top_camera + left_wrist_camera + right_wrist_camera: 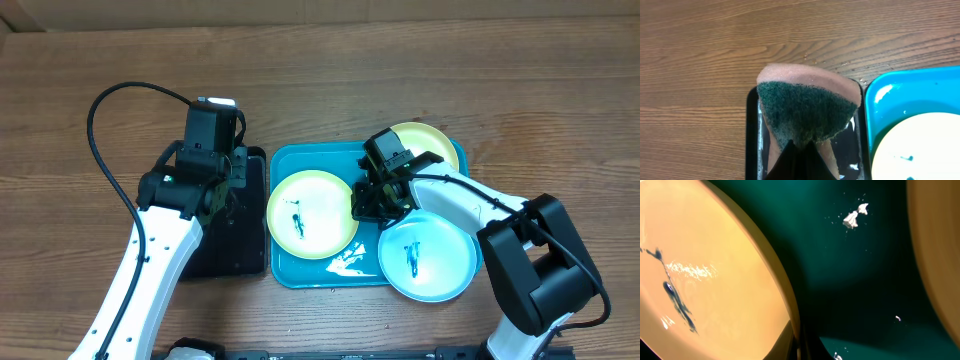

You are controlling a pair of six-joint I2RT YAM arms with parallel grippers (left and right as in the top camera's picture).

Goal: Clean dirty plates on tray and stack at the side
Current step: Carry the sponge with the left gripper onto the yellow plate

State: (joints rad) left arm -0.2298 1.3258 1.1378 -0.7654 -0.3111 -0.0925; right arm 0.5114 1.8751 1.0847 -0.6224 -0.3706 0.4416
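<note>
Yellow-green plate (310, 215), smeared, lies by the teal tray's (300, 160) left edge, just right of the left tool (800, 162) clamping a sponge (805, 107), with the closed right tool (373, 206) at its right rim.

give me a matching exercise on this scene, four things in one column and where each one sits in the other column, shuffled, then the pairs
1 sponge
2 light blue plate
3 black tray
4 back yellow-green plate

A on the table, left of the teal tray
B front right corner of the teal tray
C pinched in the left hand
D back right corner of the teal tray

Pairs: 1-C, 2-B, 3-A, 4-D
</note>
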